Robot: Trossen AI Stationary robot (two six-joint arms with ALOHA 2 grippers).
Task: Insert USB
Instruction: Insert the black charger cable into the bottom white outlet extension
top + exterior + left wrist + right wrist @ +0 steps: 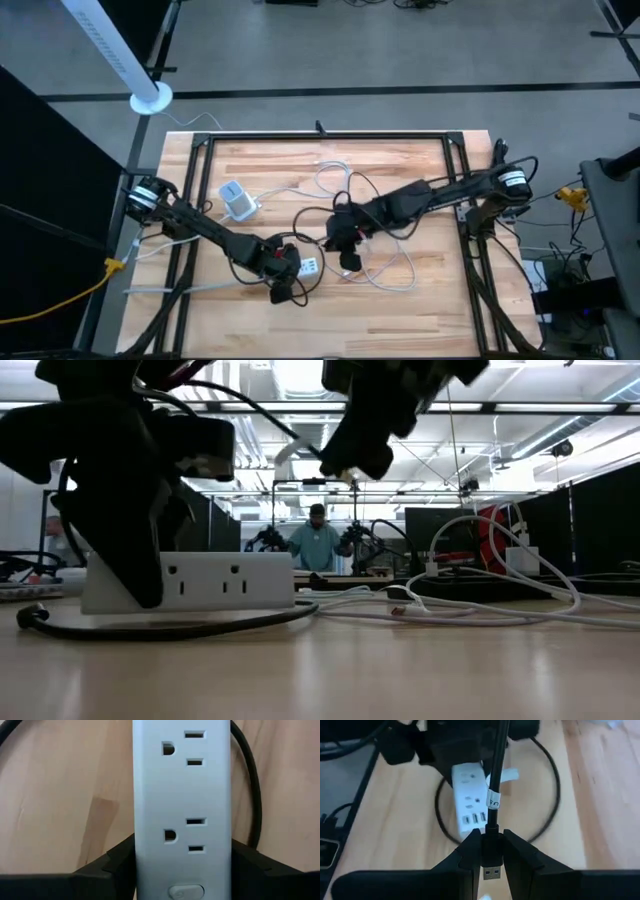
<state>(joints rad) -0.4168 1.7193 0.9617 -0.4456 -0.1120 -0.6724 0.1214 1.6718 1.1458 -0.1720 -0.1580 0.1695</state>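
Currently clamped: white power strip (181, 810) just above the wooden table (420, 300), pinched across its width near the switch end by the left gripper (182, 865) (black cord (250, 785) curving alongside), toward the table's near-left. Held just right of it and above the tabletop: black USB plug (490, 857), squeezed between the right gripper (490, 862) fingers, metal tip exposed, apart from the strip's ports.
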